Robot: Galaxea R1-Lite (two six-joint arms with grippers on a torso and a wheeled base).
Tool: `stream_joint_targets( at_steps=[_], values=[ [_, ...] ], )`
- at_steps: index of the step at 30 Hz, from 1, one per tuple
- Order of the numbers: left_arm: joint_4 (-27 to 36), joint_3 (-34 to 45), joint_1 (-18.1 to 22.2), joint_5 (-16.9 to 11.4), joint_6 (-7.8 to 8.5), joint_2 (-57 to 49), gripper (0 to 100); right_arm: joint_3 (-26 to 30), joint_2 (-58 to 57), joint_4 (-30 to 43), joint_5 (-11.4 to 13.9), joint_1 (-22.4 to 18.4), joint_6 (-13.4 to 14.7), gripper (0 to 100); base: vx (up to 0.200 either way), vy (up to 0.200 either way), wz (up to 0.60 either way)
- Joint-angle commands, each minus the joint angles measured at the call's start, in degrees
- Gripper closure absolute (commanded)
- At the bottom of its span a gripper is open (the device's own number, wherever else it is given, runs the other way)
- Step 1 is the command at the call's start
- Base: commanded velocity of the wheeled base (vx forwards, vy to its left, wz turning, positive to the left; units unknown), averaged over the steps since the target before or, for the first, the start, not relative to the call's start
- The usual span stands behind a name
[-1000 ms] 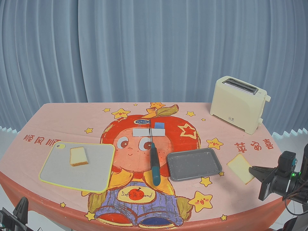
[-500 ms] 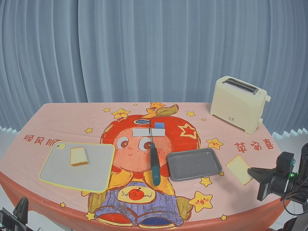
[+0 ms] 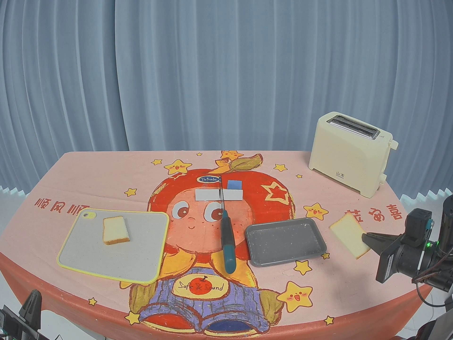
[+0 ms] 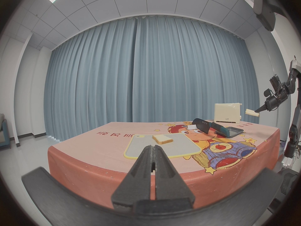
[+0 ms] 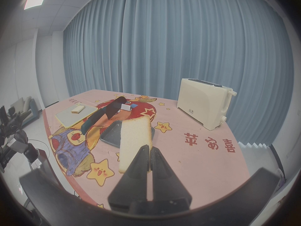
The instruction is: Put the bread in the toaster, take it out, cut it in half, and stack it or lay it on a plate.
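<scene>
Two slices of bread are in play, and by my reading you are on the very first step. At the near left, below the table edge, your left gripper [image 4: 153,146] has its fingers pressed together on nothing. On the table's left lies the cutting board [image 3: 137,256] with one small bread slice [image 3: 115,229] flat on it, uncut as far as I can tell. The knife [image 3: 228,242] rests at the centre, its blade set across a white block [image 3: 206,194], with the grey tray [image 3: 283,242] just right of it. Further right, the second slice [image 3: 348,234] hangs clear of the table, pinched by one edge in your right gripper [image 3: 370,238], whose fingers are closed tight on it. The toaster [image 3: 349,152] stands at the far right, well apart, and its slots look unloaded. So loading, lifting out, cutting and plating are all left to do. A pink cartoon tablecloth [image 3: 141,175] covers the table, and a blue-grey curtain [image 3: 212,62] closes off the room behind.
</scene>
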Motion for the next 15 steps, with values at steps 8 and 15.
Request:
stream_joint_targets(
  at_steps=[8,15],
  values=[
    [0.0,0.9,0.0,0.0,0.02,-0.5,100,-2.4,4.3,-0.4,0.0,-1.9,0.0,100,0.000,0.000,0.00],
    [0.0,0.9,0.0,0.0,0.02,-0.5,100,-2.7,4.7,-0.4,0.2,-1.8,-0.2,100,0.000,0.000,0.00]
  ],
)
